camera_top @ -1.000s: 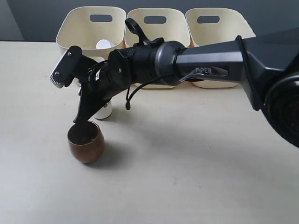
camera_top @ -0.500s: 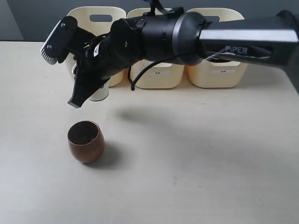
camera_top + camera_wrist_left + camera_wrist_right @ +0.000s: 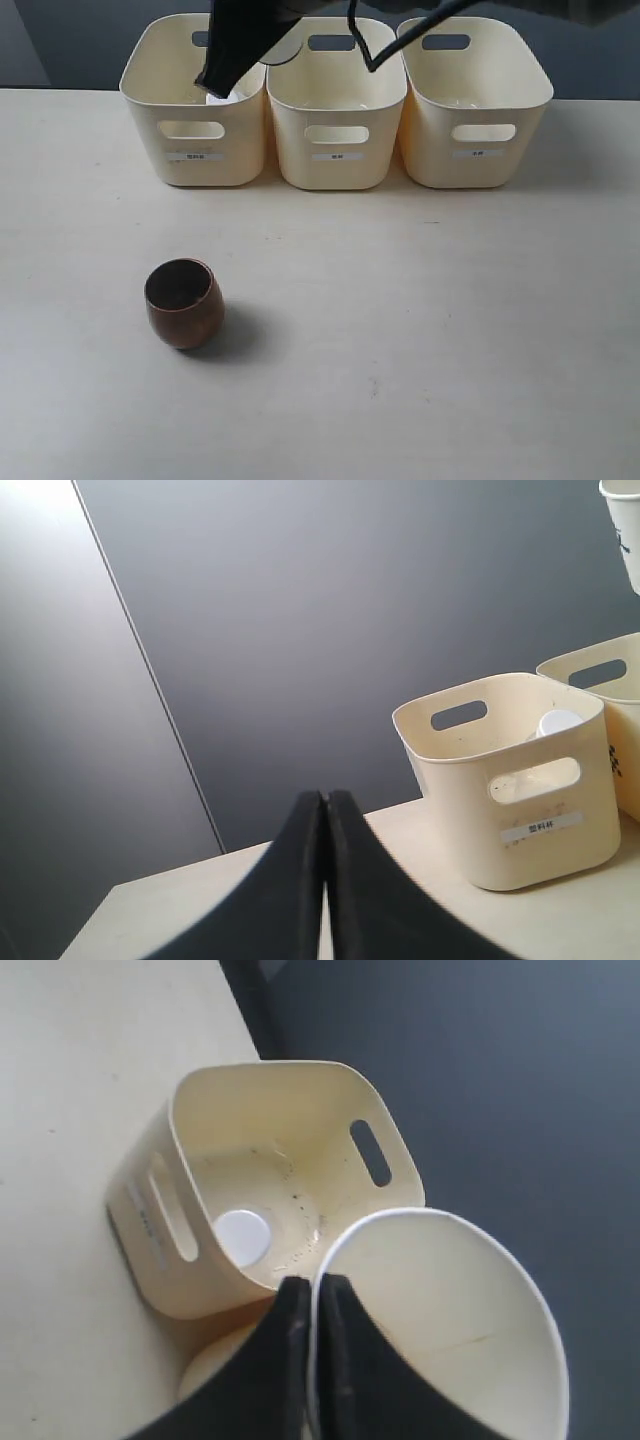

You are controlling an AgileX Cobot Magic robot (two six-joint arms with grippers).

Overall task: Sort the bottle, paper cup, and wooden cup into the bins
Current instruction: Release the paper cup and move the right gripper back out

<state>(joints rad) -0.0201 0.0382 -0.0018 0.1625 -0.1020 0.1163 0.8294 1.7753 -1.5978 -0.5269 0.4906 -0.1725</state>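
Jaws of the right gripper (image 3: 313, 1295) pinch the rim of the paper cup (image 3: 440, 1340), at eleven o'clock, high up by the middle bin's left edge; the left gripper (image 3: 322, 802) has its jaws pressed together on nothing.

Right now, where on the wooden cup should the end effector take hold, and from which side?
Probably the rim, from above: the wooden cup stands upright with its mouth open, so one finger can go inside. Its rounded, glossy wall may slip in a side grip.

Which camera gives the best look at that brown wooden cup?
The exterior view. There the wooden cup stands upright on the table, whole, with nothing in front of it. Neither wrist view shows it at all; both look toward the bins.
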